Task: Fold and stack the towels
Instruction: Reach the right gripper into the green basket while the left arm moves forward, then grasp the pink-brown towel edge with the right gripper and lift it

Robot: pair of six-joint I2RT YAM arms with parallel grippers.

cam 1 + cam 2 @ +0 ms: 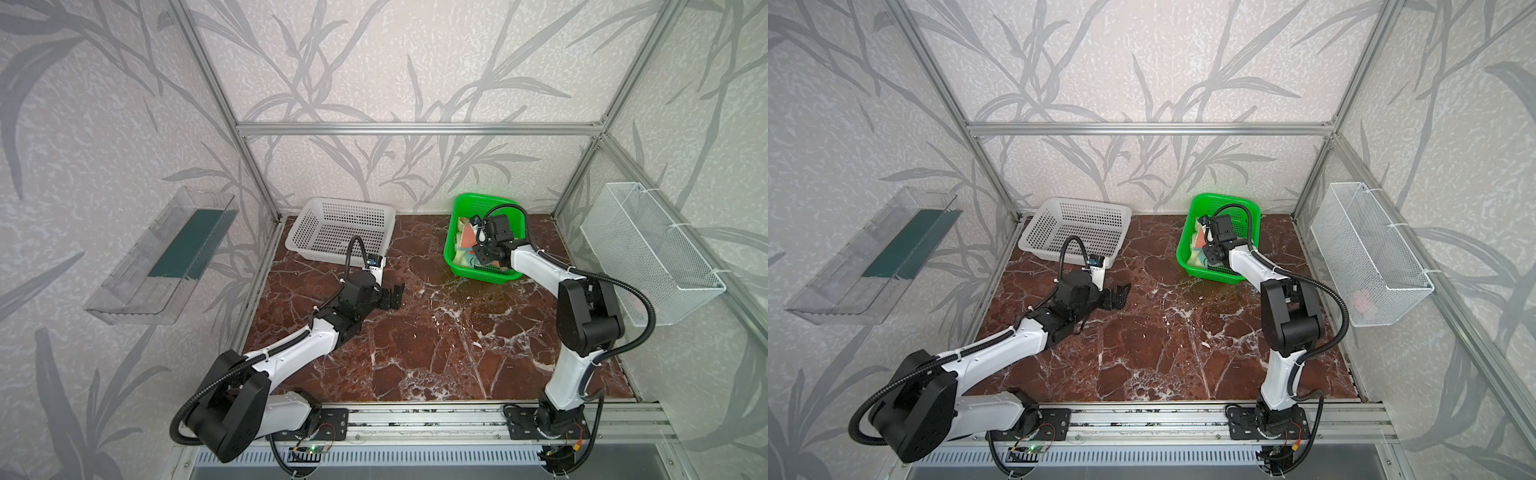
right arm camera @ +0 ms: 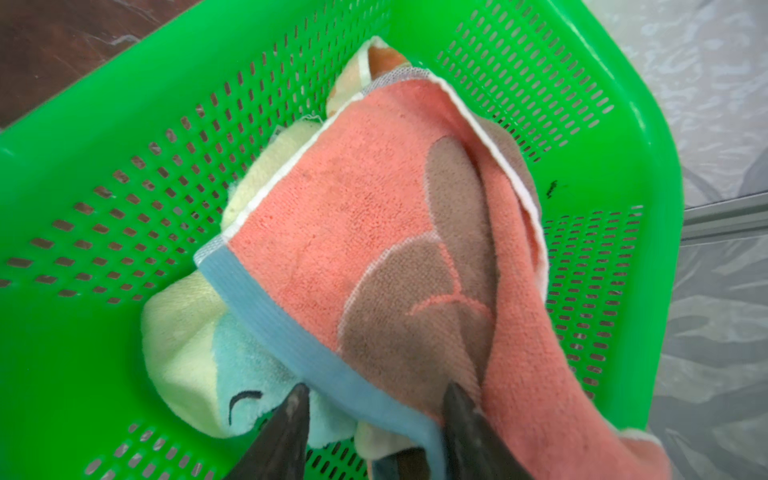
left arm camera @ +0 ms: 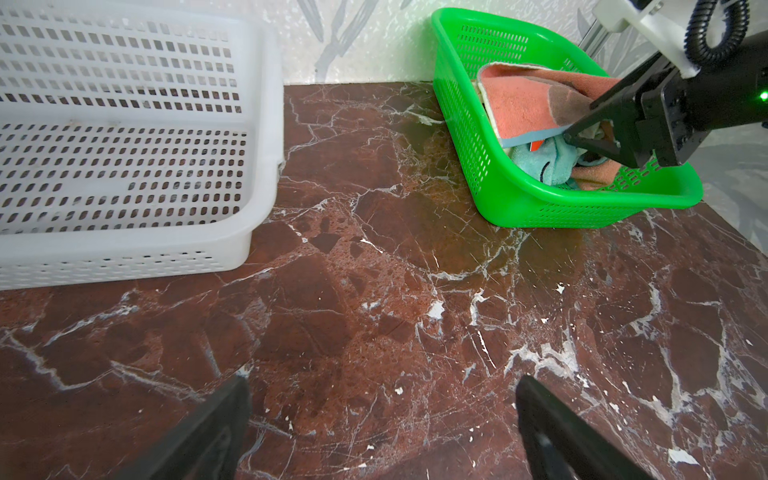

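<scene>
The towels lie crumpled in the green basket [image 1: 449, 249] [image 2: 623, 104]. On top is the salmon-pink towel [image 2: 353, 208] [image 3: 523, 104] with brown patches and a blue edge. Under it lies a pale yellow and light-blue towel [image 2: 183, 324]. A corner of an orange towel [image 2: 382, 58] shows behind. My right gripper [image 2: 376, 388] [image 3: 571, 139] reaches into the basket. Its jaws stand part-way open on either side of the pink towel's blue edge. My left gripper [image 3: 382, 384] [image 1: 397, 295] hovers wide open and empty over the marble table.
A white perforated basket [image 1: 340, 203] [image 3: 266, 124] stands at the back left, near the left arm. A white wire basket [image 1: 648, 249] hangs on the right wall and a clear shelf [image 1: 162, 257] on the left wall. Brown marble table [image 1: 436, 332] lies between the arms.
</scene>
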